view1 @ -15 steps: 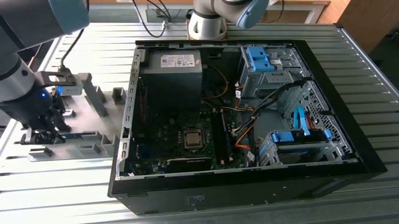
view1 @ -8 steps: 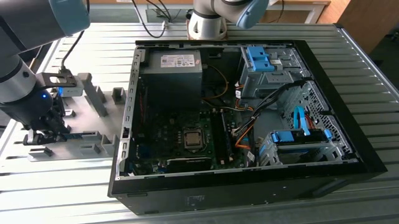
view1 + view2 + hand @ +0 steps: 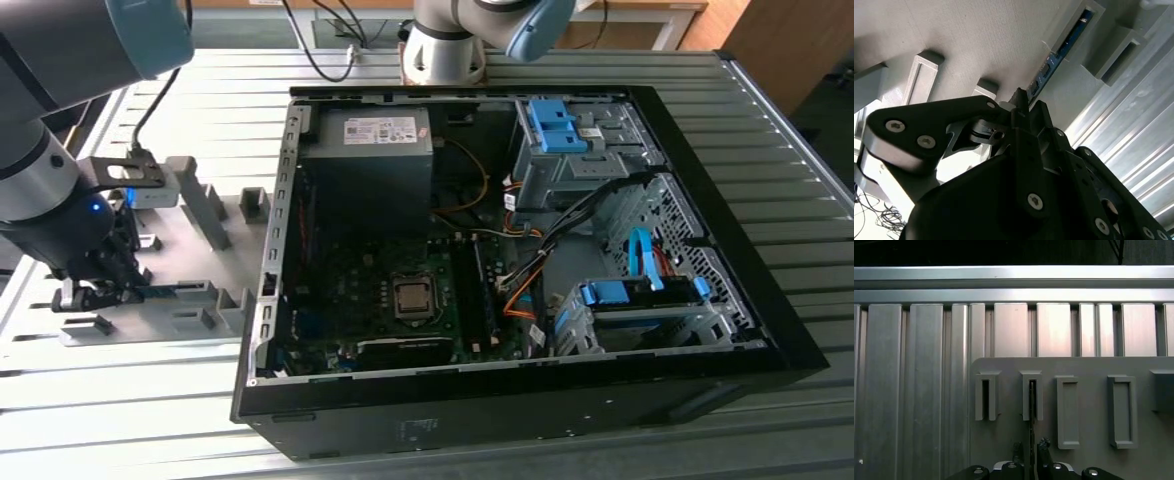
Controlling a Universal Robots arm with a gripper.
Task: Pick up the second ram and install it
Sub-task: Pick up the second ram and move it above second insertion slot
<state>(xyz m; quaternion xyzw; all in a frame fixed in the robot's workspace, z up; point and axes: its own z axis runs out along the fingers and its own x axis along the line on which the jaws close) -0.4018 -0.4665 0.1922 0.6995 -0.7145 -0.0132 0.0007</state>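
Sitting in a slot of the grey holder, the second ram has the gripper around it, fingers narrow (not squeezing yet); I'd squeeze gently, lift straight out.

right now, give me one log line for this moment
gripper: down at grey holder | second ram: on edge in holder slot, under gripper | pc case: open, to the exterior view's right of holder
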